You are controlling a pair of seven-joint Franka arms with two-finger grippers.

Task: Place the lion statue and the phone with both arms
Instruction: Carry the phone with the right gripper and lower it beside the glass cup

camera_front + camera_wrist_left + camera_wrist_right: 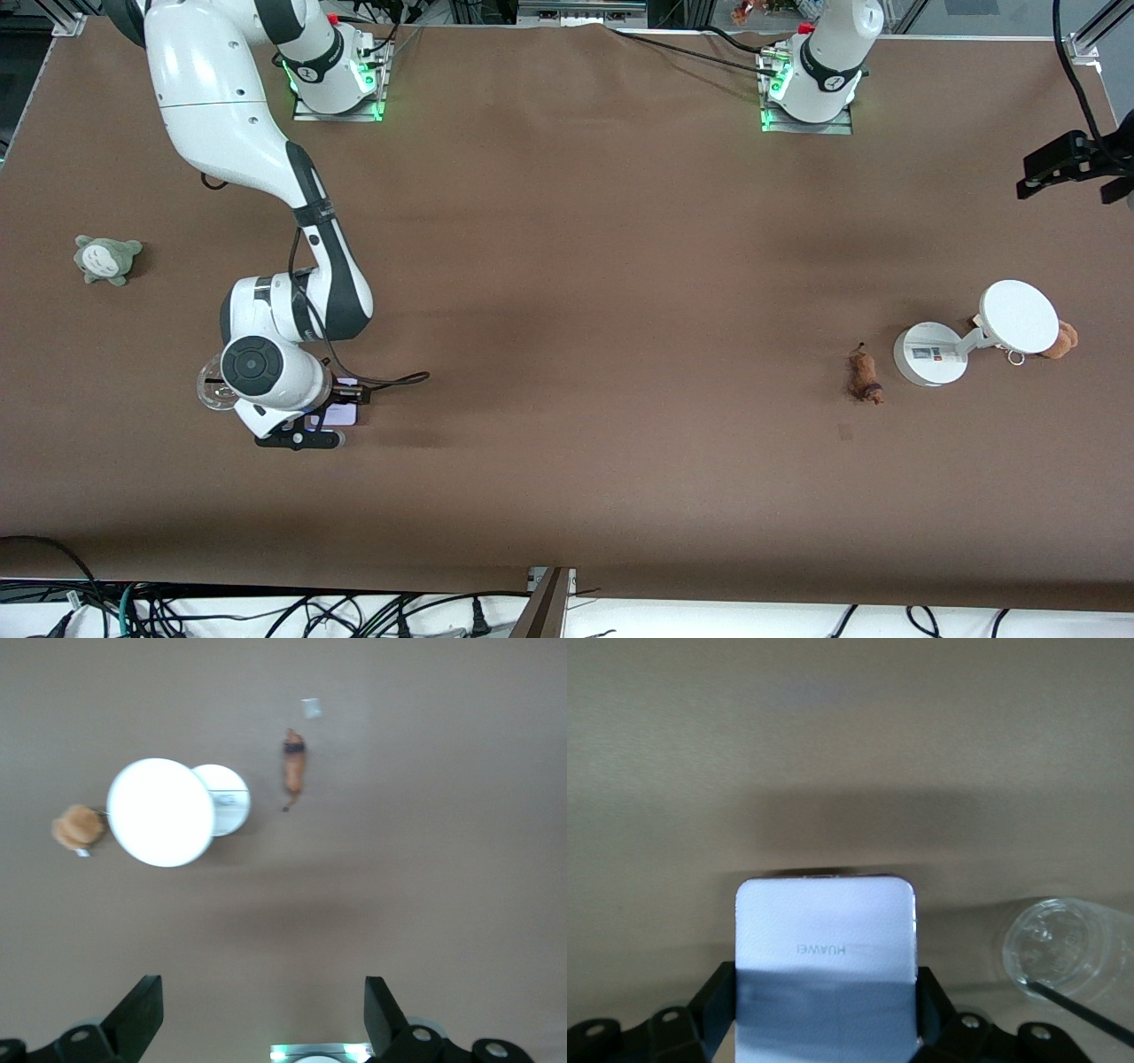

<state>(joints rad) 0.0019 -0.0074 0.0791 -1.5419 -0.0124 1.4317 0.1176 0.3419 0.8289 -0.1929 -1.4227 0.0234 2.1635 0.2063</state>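
Note:
The phone [824, 939], a flat pale lavender rectangle, lies between the fingers of my right gripper [826, 992], which press on its two long edges. In the front view the right gripper [332, 416] is low at the table near the right arm's end, and only a bit of the phone [344, 413] shows under it. The lion statue [866, 377] lies on the table toward the left arm's end, beside the white stand. My left gripper [261, 992] is open and empty, high over the table. The lion [296, 771] shows far below it.
A round white stand [928, 354] with a tilted white disc [1019, 316] stands beside the lion, with a brown plush toy [1061, 339] next to it. A clear glass cup [211, 383] sits close to the right gripper. A grey-green plush [106, 259] lies farther off.

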